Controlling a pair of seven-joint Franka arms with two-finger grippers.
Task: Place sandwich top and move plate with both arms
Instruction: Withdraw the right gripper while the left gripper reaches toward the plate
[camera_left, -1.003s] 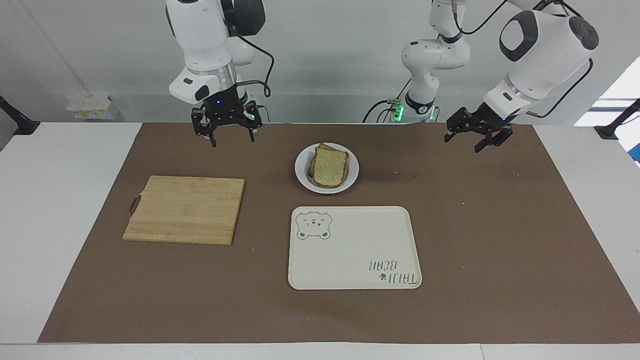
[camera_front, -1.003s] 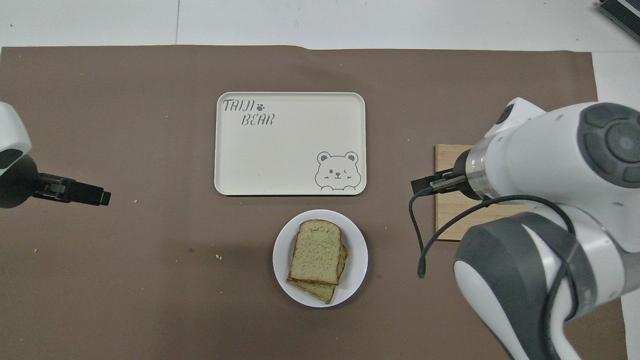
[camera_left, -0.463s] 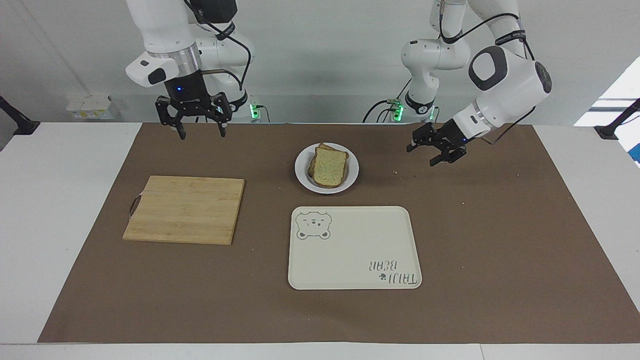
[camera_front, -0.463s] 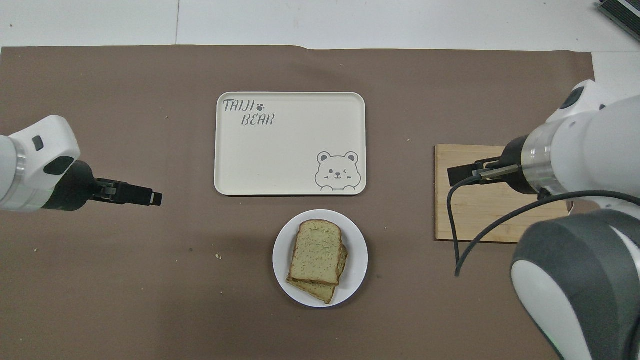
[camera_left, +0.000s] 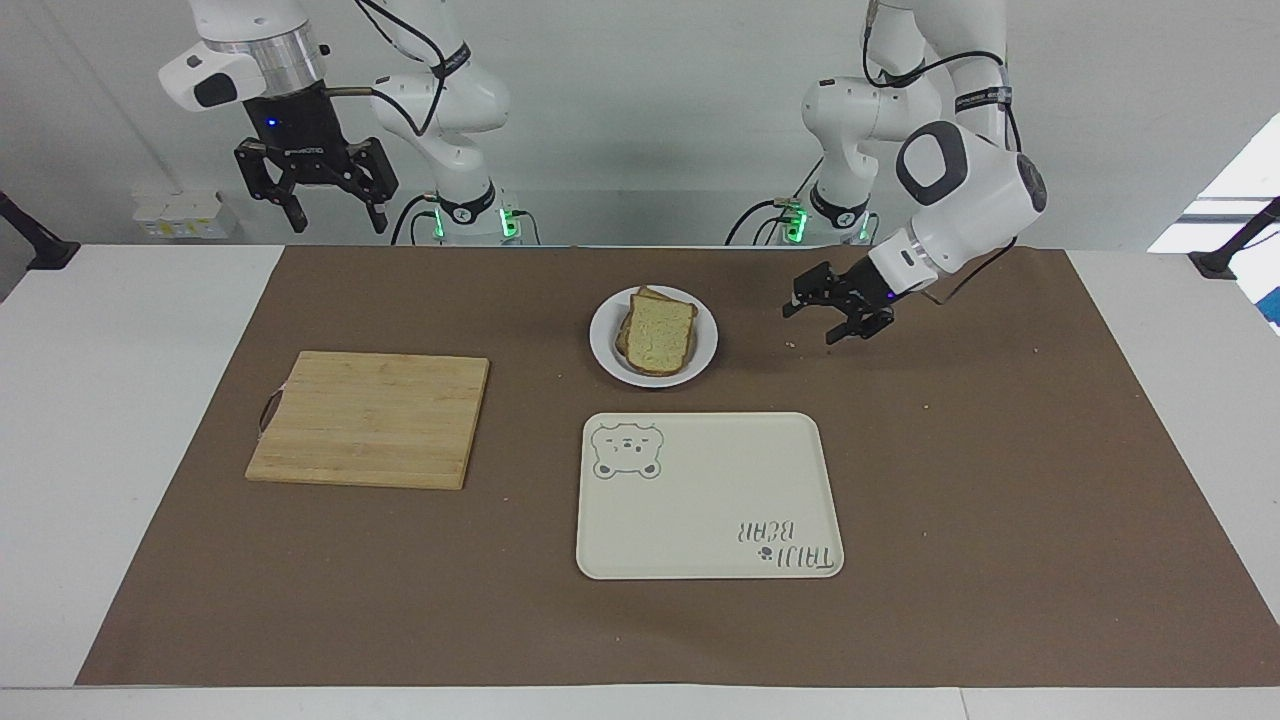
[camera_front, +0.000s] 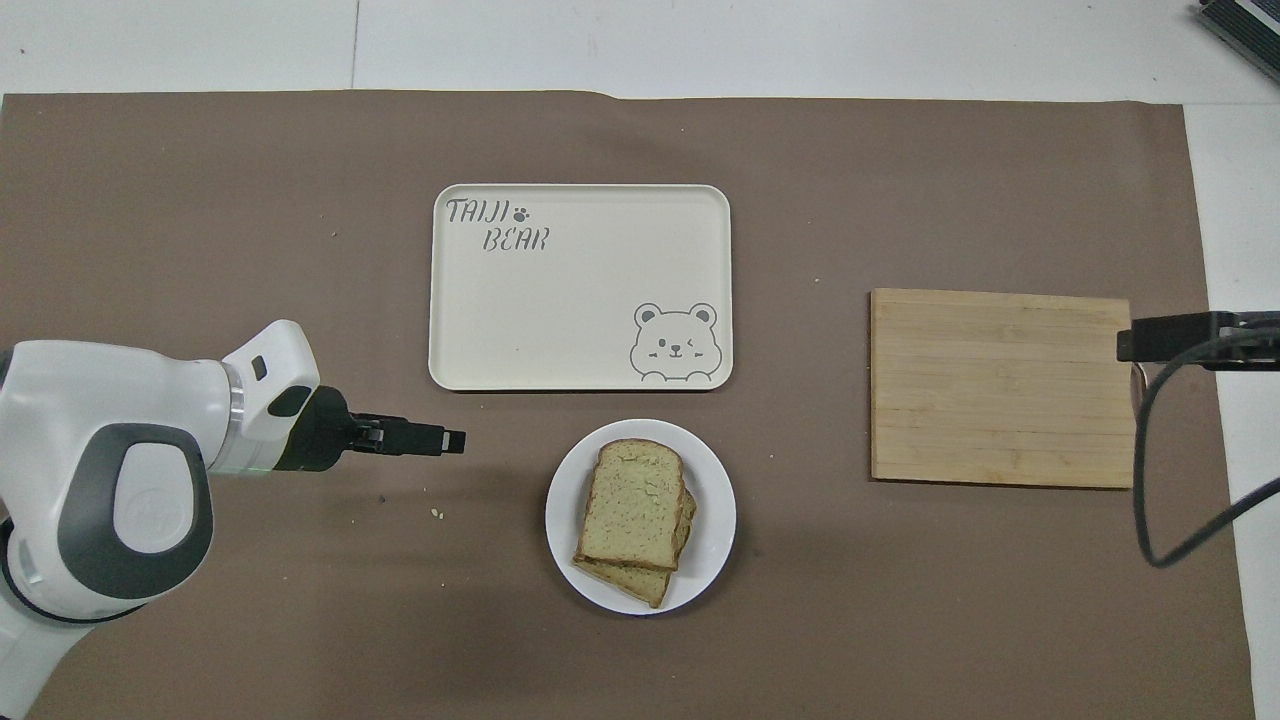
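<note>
Left tool (camera_left: 833, 320) released, hovering beside plate (camera_left: 699, 355) | right tool (camera_left: 322, 205) released, moving away | risking tilting plate, sliding sandwich top (camera_left: 660, 333) off

We see pale speckled sandwich top (camera_left: 660, 333), brown crust; white plate (camera_left: 603, 335); cream tray (camera_left: 700, 500), grey bear drawing; tan wooden cutting board (camera_left: 370, 418); brown table mat (camera_left: 1000, 450).

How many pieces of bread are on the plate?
2. The sandwich top lies uppermost on the plate; a second slice peeks out beneath it. More could be hidden between them.
</note>
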